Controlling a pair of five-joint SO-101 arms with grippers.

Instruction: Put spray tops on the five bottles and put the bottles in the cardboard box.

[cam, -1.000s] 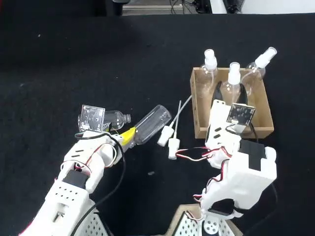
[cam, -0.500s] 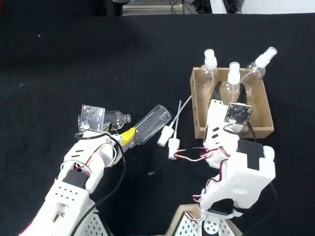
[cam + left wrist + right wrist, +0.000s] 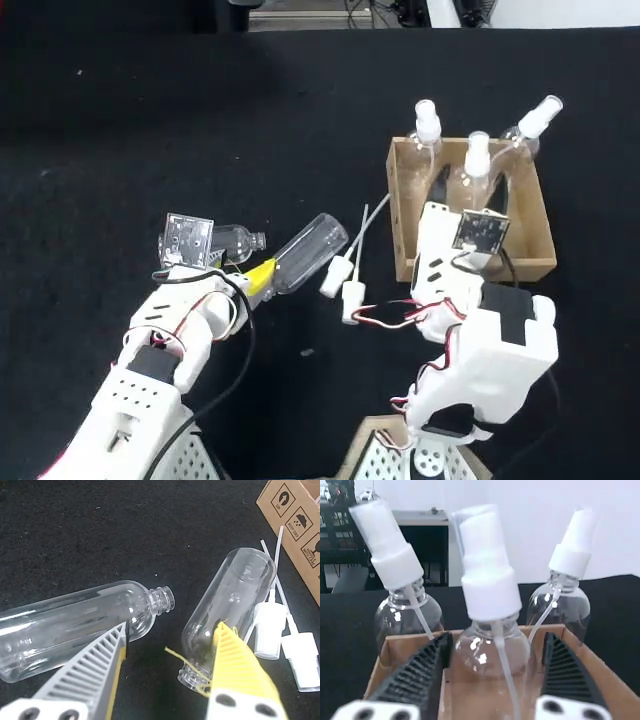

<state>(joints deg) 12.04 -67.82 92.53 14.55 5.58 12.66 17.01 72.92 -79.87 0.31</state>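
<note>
Two clear uncapped bottles lie on the black table: one (image 3: 75,625) by my grey finger, the other (image 3: 230,605) partly under my yellow finger. My left gripper (image 3: 171,628) hangs open over the gap between them, holding nothing. Two white spray tops (image 3: 345,285) with dip tubes lie beside the cardboard box (image 3: 402,215). Three capped bottles stand in the box: left (image 3: 405,610), middle (image 3: 490,645), right (image 3: 565,600). My right gripper (image 3: 497,640) is open inside the box, its black fingers (image 3: 420,672) on either side of the middle bottle (image 3: 474,170).
The left arm (image 3: 150,370) and right arm (image 3: 490,350) fill the near edge of the table. Black cloth (image 3: 200,110) stretches bare to the far left. The near half of the box floor (image 3: 485,700) holds no bottle.
The right arm has shifted slightly to the left over the box. The left arm, the lying bottles and the spray tops have not moved.
</note>
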